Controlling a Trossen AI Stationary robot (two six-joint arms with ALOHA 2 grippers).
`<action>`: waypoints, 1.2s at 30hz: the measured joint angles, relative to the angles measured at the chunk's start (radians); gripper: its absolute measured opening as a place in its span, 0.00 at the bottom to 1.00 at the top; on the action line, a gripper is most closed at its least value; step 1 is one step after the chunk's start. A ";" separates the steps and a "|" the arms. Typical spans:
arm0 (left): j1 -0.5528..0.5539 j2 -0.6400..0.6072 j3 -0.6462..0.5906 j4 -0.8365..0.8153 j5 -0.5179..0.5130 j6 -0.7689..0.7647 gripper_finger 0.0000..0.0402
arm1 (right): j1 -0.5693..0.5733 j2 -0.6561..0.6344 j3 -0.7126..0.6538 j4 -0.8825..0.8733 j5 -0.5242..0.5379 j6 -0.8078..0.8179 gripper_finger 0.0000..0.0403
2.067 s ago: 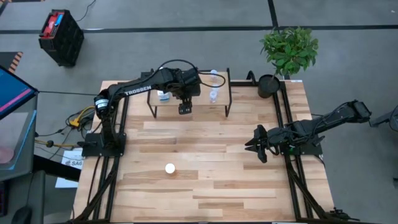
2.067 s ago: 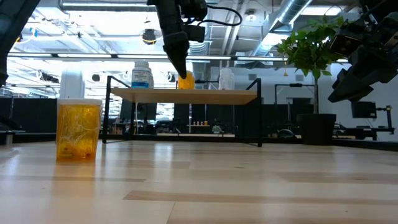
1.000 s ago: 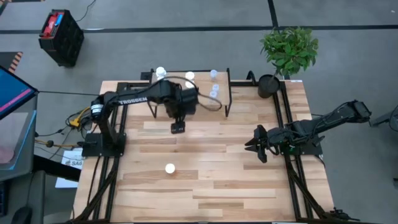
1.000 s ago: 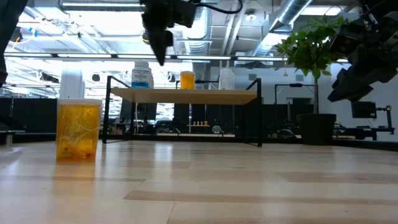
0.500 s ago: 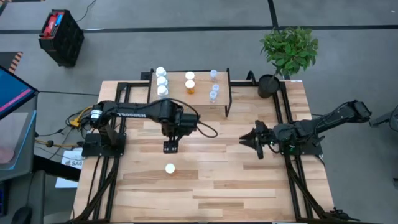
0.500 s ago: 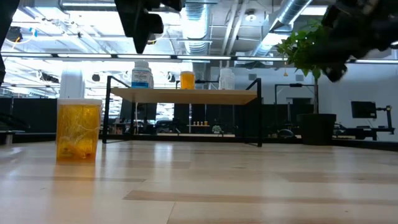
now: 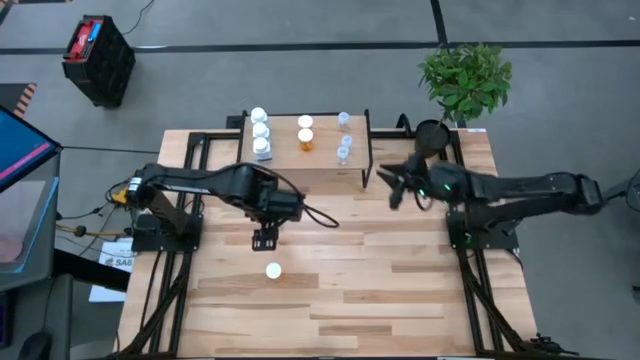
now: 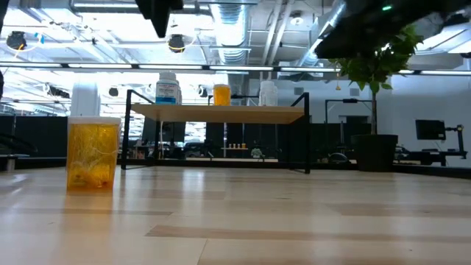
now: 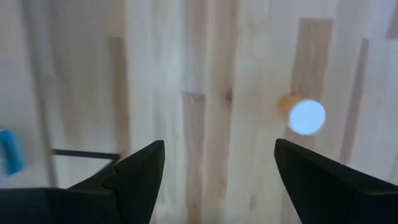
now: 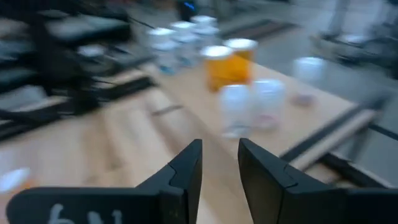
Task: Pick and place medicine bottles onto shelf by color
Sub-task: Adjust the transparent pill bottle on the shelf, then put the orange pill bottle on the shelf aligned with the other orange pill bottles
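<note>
My left tool (image 7: 264,240), wide open and empty, hovers near the last orange bottle (image 7: 273,270); right tool (image 7: 393,186), narrow, faces the shelf (image 7: 322,150).

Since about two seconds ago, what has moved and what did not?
The left end effector left the orange bottle on the light wood shelf, withdrew, and now hovers open near the lone orange bottle on the table. The right end effector swung toward the shelf. Other bottles stayed.
</note>
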 joint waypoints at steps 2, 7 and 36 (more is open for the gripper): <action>-0.010 -0.017 0.000 0.014 -0.038 -0.009 0.72 | -0.071 0.074 0.073 -0.080 -0.007 -0.024 0.31; -0.024 -0.032 0.000 0.011 -0.090 -0.015 0.72 | -0.207 0.264 0.208 -0.167 -0.130 -0.097 0.31; -0.020 -0.030 0.000 0.016 -0.100 0.017 0.72 | -0.301 0.566 0.461 -0.238 -0.130 -0.211 0.31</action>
